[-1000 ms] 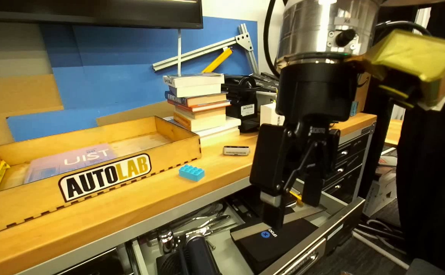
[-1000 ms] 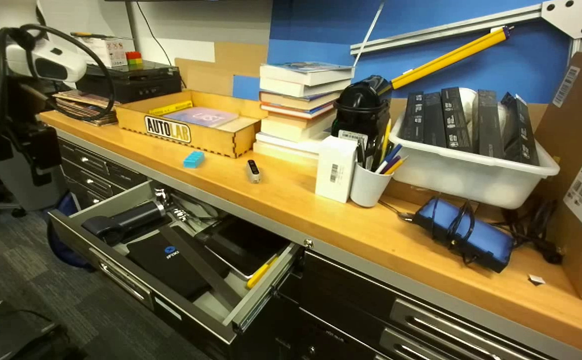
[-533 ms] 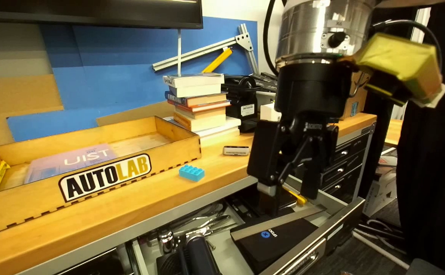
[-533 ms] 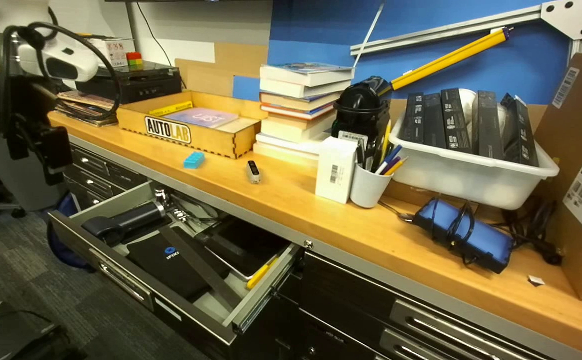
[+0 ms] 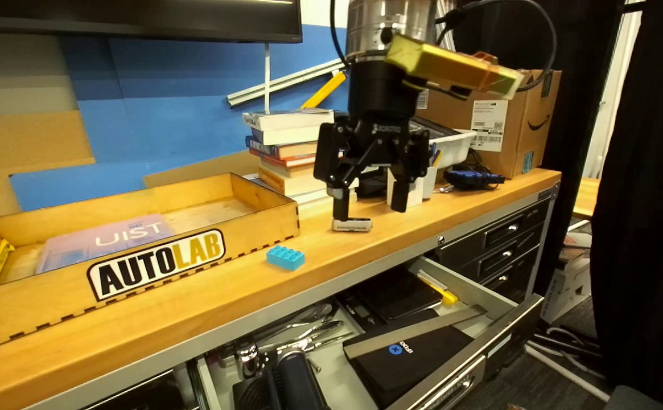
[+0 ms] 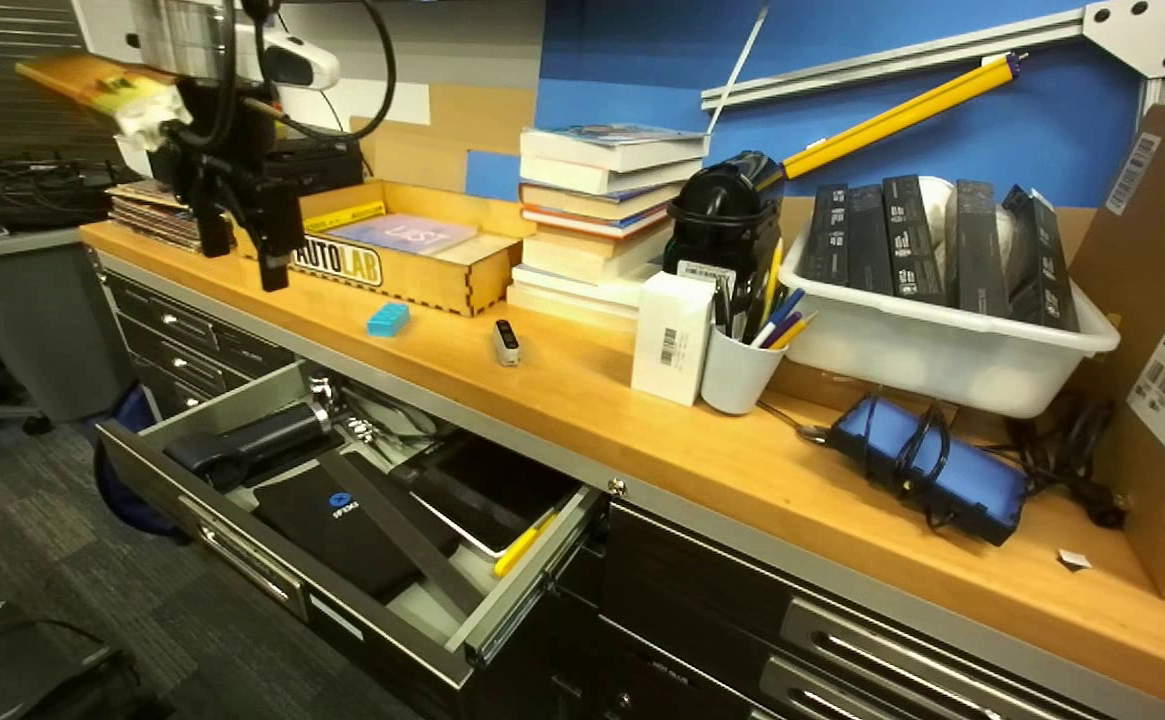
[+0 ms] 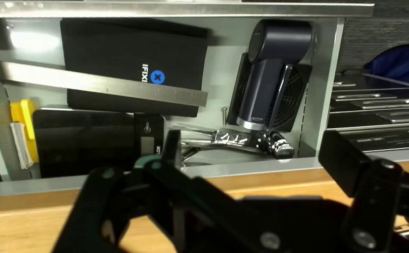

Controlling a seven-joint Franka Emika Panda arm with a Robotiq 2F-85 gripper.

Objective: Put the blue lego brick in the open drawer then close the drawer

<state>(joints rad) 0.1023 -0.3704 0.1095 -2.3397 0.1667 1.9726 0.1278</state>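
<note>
1 blue lego brick (image 5: pixel 285 258) lies on the wooden counter (image 5: pixel 234 285), near the AUTOLAB tray (image 5: pixel 263 230) and outside the open drawer (image 5: pixel 522 330). In both exterior views it sits lower than the gripper (image 5: pixel 370 206) and apart from its tips. The 2 fingers stand wide apart. In an exterior view 1 finger (image 5: pixel 341 206) overlaps the small grey object (image 5: pixel 359 226) by line of sight; in an exterior view the gripper (image 6: pixel 244 258) and that object (image 6: pixel 507 343) are well apart.

In the wrist view the gripper, out of focus, covers much of the counter, and the brick cannot be made out. The arm (image 5: pixel 365 28) runs past the top edge in both exterior views. A screen (image 5: pixel 132 20) is cut off by the top edge.

Drawer contents, by count: 1 black iFixit case (image 7: pixel 120 52); 1 metal strip (image 7: pixel 102 83) across it; 1 yellow item (image 7: pixel 30 123); 1 black flat device (image 7: pixel 85 137); 1 dark hairdryer-shaped item (image 7: pixel 258 91), lying over 1 black grille (image 7: pixel 290 102). The metal utensils (image 7: pixel 232 137) overlap and are partly covered by a finger; their number cannot be determined.
</note>
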